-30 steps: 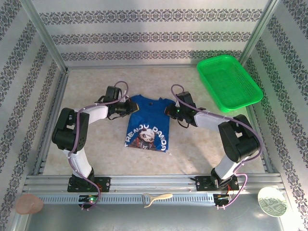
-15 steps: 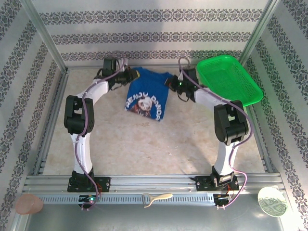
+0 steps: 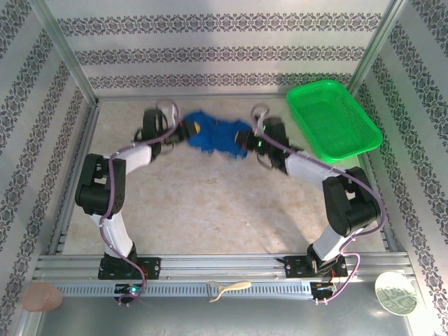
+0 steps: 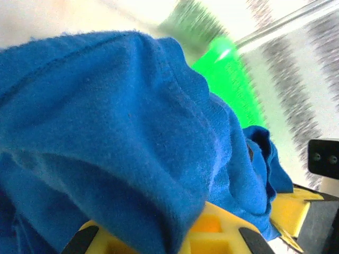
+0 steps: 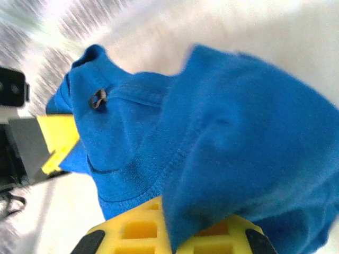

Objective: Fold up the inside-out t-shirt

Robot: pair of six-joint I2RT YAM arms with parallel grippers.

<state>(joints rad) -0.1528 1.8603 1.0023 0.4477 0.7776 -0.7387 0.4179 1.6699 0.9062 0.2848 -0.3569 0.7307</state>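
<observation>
Soft, light and floppy, the t-shirt (image 3: 213, 135) sags bunched just left of the green basket (image 3: 334, 120), its two ends pinched by the left hand (image 3: 185, 130) and right hand (image 3: 245, 139), where thick hems probably give the surest hold.

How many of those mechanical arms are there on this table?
2. The left arm rises from the near-left edge, the right arm from the near-right; each grips one end of the bunched royal-blue cotton t-shirt. None seems hidden.
</observation>
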